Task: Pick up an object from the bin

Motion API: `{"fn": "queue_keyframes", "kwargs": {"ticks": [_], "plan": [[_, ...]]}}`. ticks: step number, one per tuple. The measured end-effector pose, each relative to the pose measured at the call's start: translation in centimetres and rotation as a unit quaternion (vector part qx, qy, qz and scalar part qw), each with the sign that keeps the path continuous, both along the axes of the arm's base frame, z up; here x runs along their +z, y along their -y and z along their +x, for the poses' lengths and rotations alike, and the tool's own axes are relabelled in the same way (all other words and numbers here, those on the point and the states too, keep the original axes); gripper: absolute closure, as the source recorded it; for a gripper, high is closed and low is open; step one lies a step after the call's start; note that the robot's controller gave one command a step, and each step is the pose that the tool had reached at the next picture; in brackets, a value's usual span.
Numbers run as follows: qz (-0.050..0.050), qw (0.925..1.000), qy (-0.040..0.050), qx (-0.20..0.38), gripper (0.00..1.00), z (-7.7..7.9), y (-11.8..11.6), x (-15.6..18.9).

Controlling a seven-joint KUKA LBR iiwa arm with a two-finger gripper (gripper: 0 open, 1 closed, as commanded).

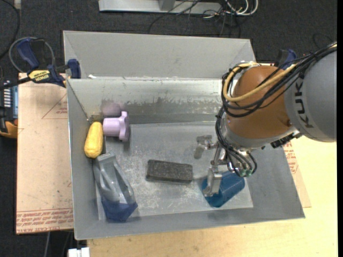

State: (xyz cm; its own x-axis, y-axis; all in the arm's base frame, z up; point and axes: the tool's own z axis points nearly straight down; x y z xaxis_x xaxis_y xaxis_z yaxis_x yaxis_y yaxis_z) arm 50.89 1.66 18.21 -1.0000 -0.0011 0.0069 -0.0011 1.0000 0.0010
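Blue is what I am watching: a small blue block point(228, 190) lies on the floor of the bin point(161, 95), close to the corner at the view's lower right. It is tilted, so its long axis runs from the front wall up toward the right wall. The jaws hang over its left end, and I read them as open. Two metal fingers point(213, 180) stand apart, one touching or just beside the block's left end, the other farther toward the back wall. Bare floor shows between them and nothing is gripped.

So the block lies to the front and right of the gap, not inside it. In my judgement the next move needs a small shift toward that corner, and a wrist turn so the fingers close across the short side.

A dark grey slab point(169, 171) lies just left of the jaws, long axis along the front wall, near enough to be nudged. A yellow lump point(93, 139), a lilac spool point(116, 126) and a clear bag point(112, 183) sit well apart, by the left wall.
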Motion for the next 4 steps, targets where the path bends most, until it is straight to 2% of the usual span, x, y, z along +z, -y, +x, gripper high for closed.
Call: {"fn": "queue_keyframes", "kwargs": {"ticks": [1, 2, 3, 4], "plan": [[0.000, 1.0000, 0.0037, -0.001, 0.00, 0.2, 0.0, 0.4], [0.001, 0.9958, 0.0007, -0.092, 0.00, 1.2, -5.4, -7.4], [0.000, 0.9906, 0.0053, -0.137, 0.00, 1.1, -6.3, -5.3], [0.000, 0.9856, 0.0019, -0.169, 0.00, 0.1, -6.0, -7.4]]}}
